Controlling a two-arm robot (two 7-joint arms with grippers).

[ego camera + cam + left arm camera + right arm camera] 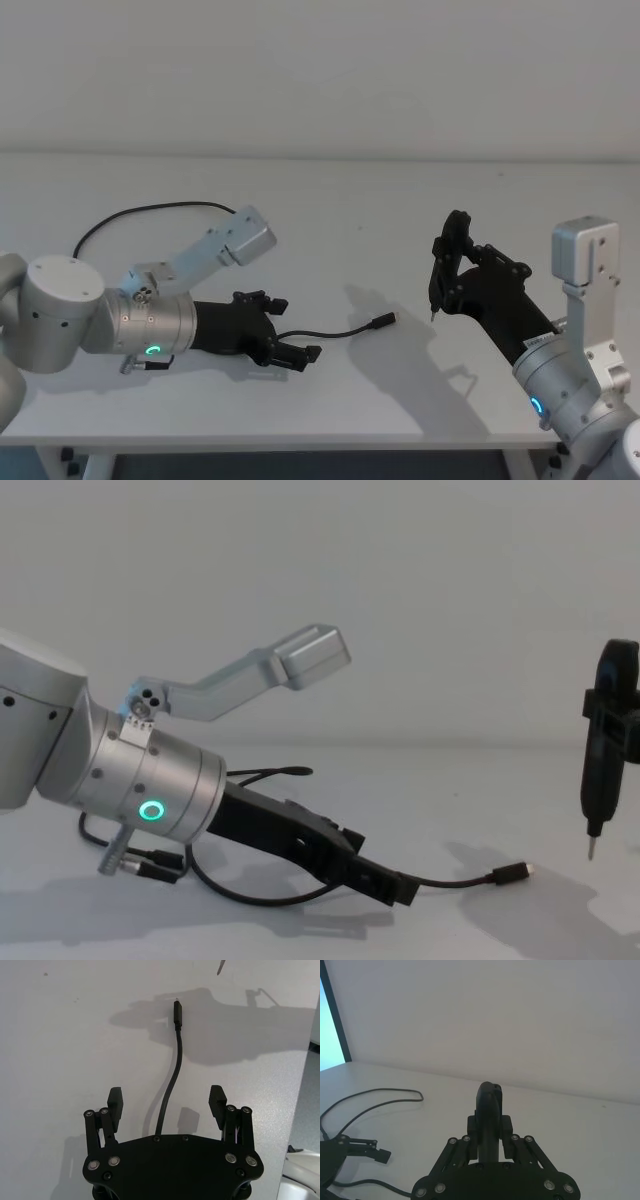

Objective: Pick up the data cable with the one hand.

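At about 8 o'clock on the plain white table top (400,190): black plastic two-finger gripper (295,328) of the left arm, on a thick silver wrist with a glowing green ring, lying low and pointing toward 3 o'clock; fingers (115,1102) spread wide, pinching nothing. Long thin black flexible data cable (345,333) looping round from 10 o'clock behind that arm, running beneath the palm and out through the gap between the spread fingers, touching neither, ending in a small metal-tipped plug (385,321) flat on the table near the centre. Judged step: pre-grasp, cord straddled, closure not yet made. Next move, by judgement: settling the pads to cord level, then closing fully on so thin a cord before any lift. At 3 o'clock: right gripper (491,1122), raised and idle, pressed onto a slim dark pointed tool (598,760).
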